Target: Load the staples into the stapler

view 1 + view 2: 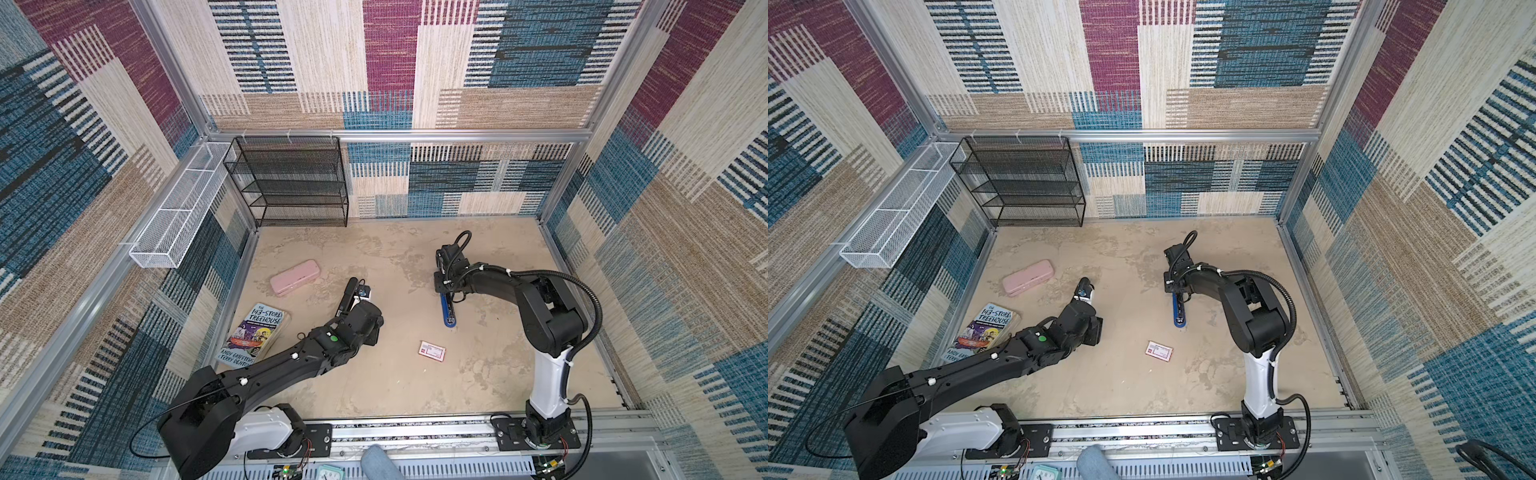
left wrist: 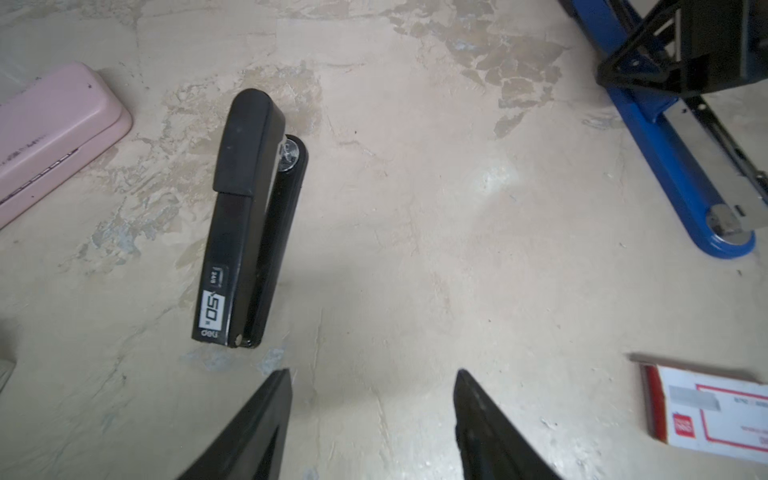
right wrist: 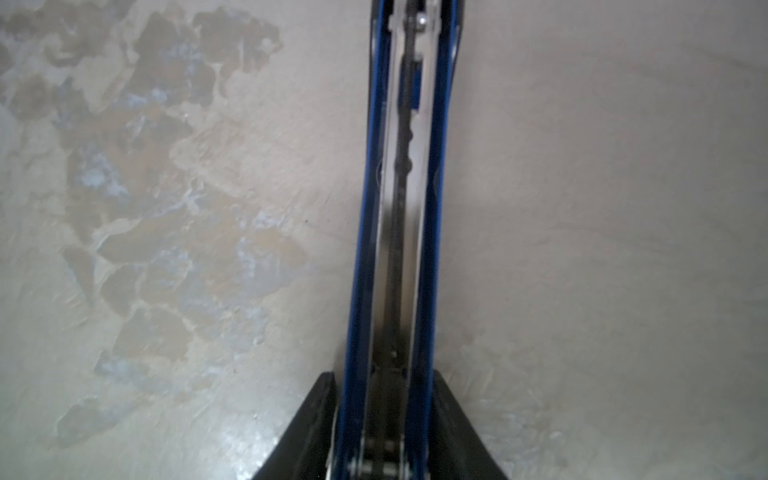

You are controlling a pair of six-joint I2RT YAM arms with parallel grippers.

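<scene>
Well forward on the table, between the two arms, the staple box lay flat, white with a red edge, its contents hidden and both grippers well apart from it. Just behind it lay the blue stapler. Its metal channel was exposed in the right wrist view, where the right gripper pressed a finger against each blue side. The left gripper hung wide and empty above bare tabletop, near a black stapler standing upright on its base. A pink case and a book lay further left. The surface was mottled beige, blotched brown and grey-blue. Patchwork carpet in blue, magenta and tan covered the walls inside an aluminium frame. A black mesh shelf stood in the back left corner, beside a white mesh basket on the left wall.
</scene>
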